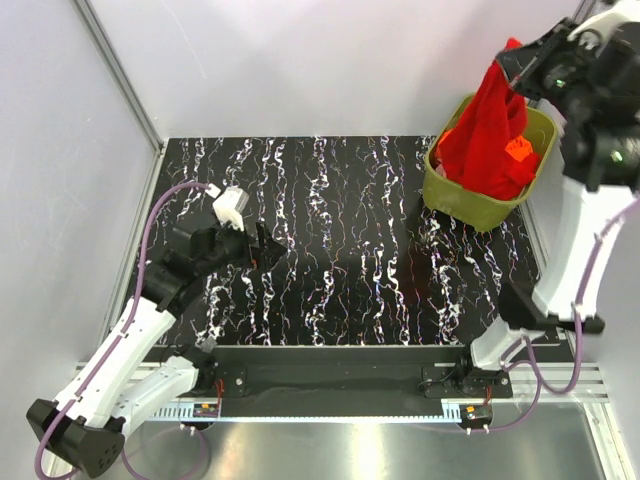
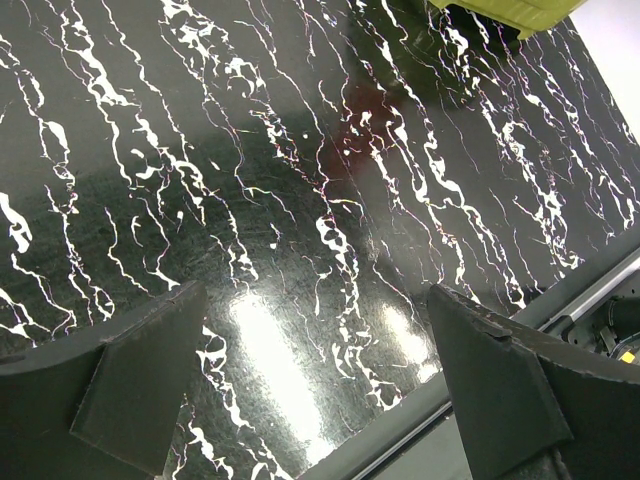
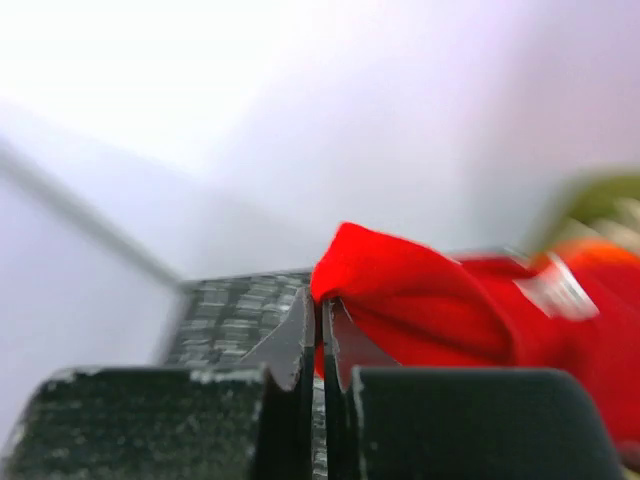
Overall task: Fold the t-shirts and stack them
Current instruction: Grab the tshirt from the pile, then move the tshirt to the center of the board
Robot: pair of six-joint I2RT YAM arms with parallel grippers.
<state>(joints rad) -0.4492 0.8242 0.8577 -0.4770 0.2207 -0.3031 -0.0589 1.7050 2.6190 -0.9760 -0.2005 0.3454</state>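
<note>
You had the black, white-veined table (image 1: 350, 230) stretching across most of the top view, bare in front of your left arm. At its far right corner sat the olive-green bin (image 1: 478, 208), only its corner (image 2: 510, 12) showing at the top edge of the left wrist view.

The red t-shirt (image 1: 495, 130) hung from your raised right arm. Its upper edge was lifted above the bin while its lower folds lay inside, against the far wall. Beside those folds, an orange t-shirt (image 1: 517, 150) peeked out in the bin.

Your right gripper (image 1: 510, 60) was clamped on the top of the red t-shirt. In the right wrist view its fingers (image 3: 300, 350) met with a fold of red cloth (image 3: 420, 300) pinched at the tips (image 3: 320, 340).

Your left gripper (image 1: 262, 245) hovered well above the table's left part, well apart from the bin. Its jaws were spread wide with nothing between them, only tabletop (image 2: 300, 200) showing between the fingers (image 2: 140, 380).

A small white label (image 3: 557, 290) showed on the red cloth, blurred.
</note>
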